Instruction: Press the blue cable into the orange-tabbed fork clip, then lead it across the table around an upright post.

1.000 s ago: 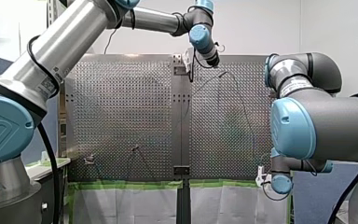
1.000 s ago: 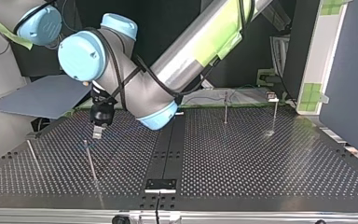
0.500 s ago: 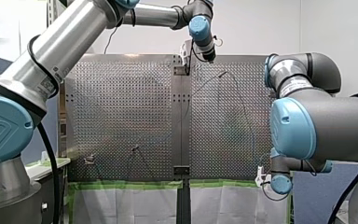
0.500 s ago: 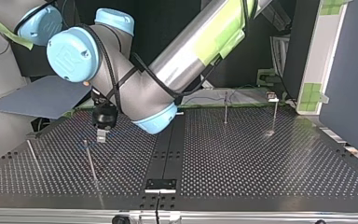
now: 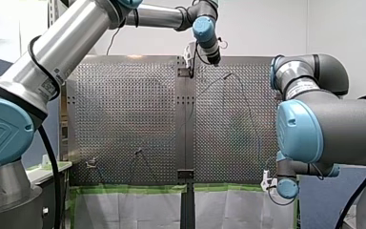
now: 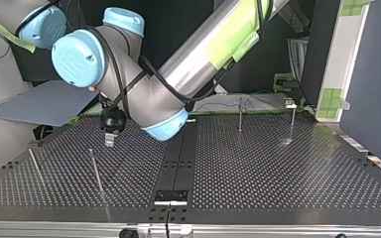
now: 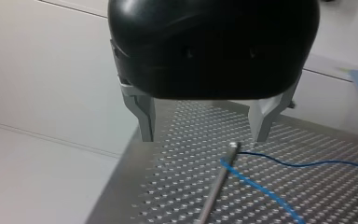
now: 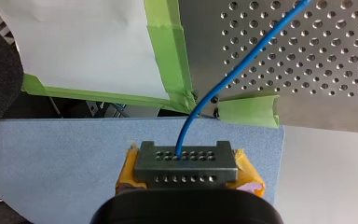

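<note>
Clamping gripper: my right gripper (image 8: 185, 164), yellow pads apart at either side of a grey block that the blue cable (image 8: 223, 79) comes out of; it sits off the near corner of the perforated table (image 8: 317, 65), where green tape (image 8: 168, 56) edges the plate

Cable: rises from between the pads and runs out over the holes; at the far side it touches an upright post (image 7: 216, 186) just below the tip

Far gripper: my left gripper (image 7: 204, 119), black with metal fingers spread wide, holding nothing; the post's tip lies just ahead of the gap between them
</note>
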`<state>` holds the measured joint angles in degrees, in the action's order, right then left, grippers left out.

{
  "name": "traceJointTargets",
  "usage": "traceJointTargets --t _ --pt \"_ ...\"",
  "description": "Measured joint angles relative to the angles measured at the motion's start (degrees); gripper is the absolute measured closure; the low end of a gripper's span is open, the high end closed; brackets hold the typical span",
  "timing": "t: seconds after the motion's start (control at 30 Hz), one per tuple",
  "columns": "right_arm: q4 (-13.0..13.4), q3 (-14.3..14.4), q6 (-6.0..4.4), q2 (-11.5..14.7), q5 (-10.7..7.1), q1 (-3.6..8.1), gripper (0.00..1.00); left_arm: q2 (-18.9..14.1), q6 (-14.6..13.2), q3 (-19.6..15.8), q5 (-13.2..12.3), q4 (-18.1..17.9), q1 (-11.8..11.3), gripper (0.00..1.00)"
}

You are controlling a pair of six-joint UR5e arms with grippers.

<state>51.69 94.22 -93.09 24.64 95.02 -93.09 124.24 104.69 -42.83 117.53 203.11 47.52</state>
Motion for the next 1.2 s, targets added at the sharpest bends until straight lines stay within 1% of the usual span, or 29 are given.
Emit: traceJointTargets --t 0.17,0.3,0.83,1.2 --pt "0.0 0.0 -0.06 0.0 0.0 -0.02 1.0 0.0 -0.1 -2.4 -1.2 0.0 -0.1 0.02" --pt "0.0 0.0 -0.08 0.0 0.01 -0.03 1.0 0.0 -0.2 -3.8 -1.6 -0.5 -0.1 0.02" --pt "0.0 0.0 0.05 -0.1 0.0 -0.05 1.0 0.0 -0.2 -4.1 -0.9 -0.4 -0.1 0.02" --pt "0.0 0.0 -0.14 -0.1 0.01 -0.11 1.0 0.0 -0.1 -4.2 -0.3 -0.3 0.0 0.02"
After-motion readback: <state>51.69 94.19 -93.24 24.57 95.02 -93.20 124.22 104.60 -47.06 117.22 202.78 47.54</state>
